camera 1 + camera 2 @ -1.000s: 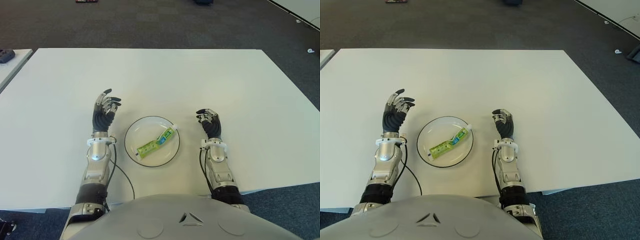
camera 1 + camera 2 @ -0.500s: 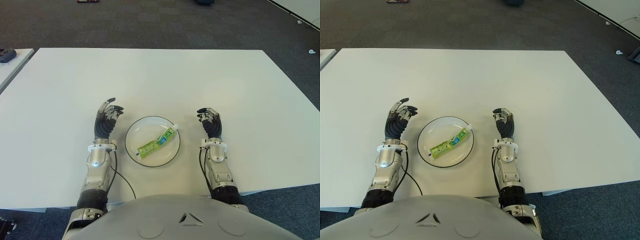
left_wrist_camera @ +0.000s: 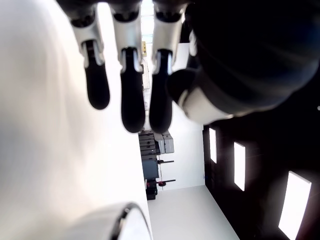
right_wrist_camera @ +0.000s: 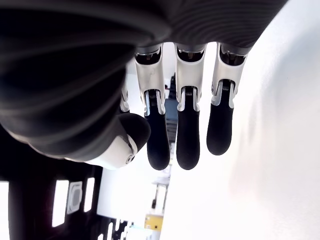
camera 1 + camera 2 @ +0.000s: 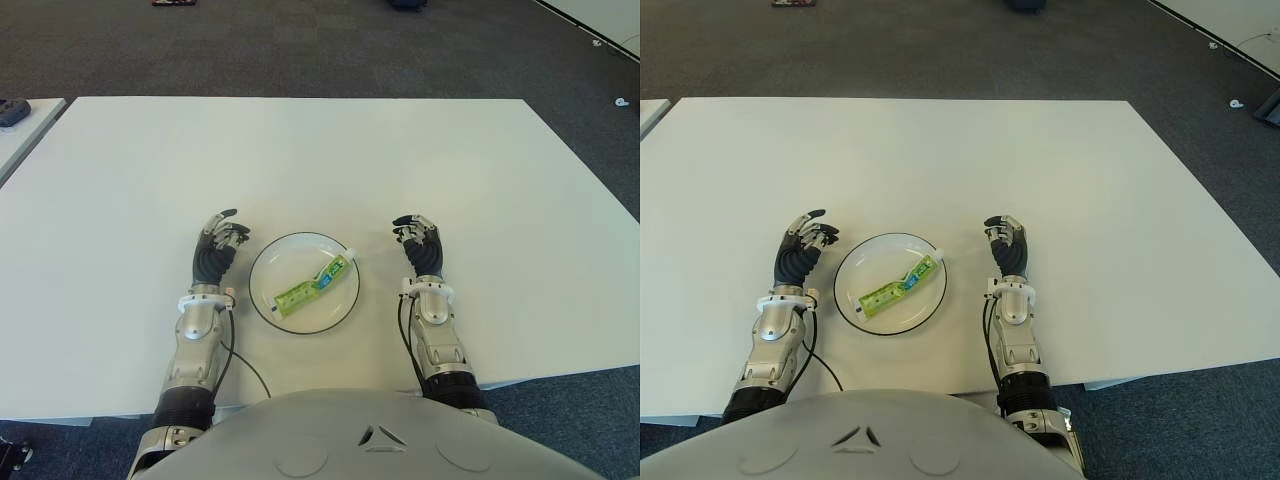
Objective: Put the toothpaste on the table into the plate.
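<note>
Left eye view: you've got the toothpaste (image 5: 315, 283) already lying inside the plate (image 5: 268, 303), lower centre of the frame on the white table (image 5: 330, 160). Its long axis runs diagonally, cap end toward the upper right near the plate's rim, tail end toward the lower left. Left hand (image 5: 216, 250) shows just left of the plate, right hand (image 5: 421, 248) right of it w/ a slightly wider gap. Both sit about level w/ the tube, so it lies between them; cap end points toward the right hand, tail toward the left. The left hand looks a bit nearer the plate.

Right eye view: same layout, nothing extra (plate just shifts toward frame left).

Left wrist view: fingers (image 3: 131, 95) hang loosely extended, thumb alongside, nothing held. Plate rim edges into the lower part of the frame.

Right wrist view: fingers (image 4: 187, 135) likewise relaxed and straight, thumb apart, palm empty.

Judging from this, the placing looks done; you'd need no further reach, only keep both hands off the plate.
</note>
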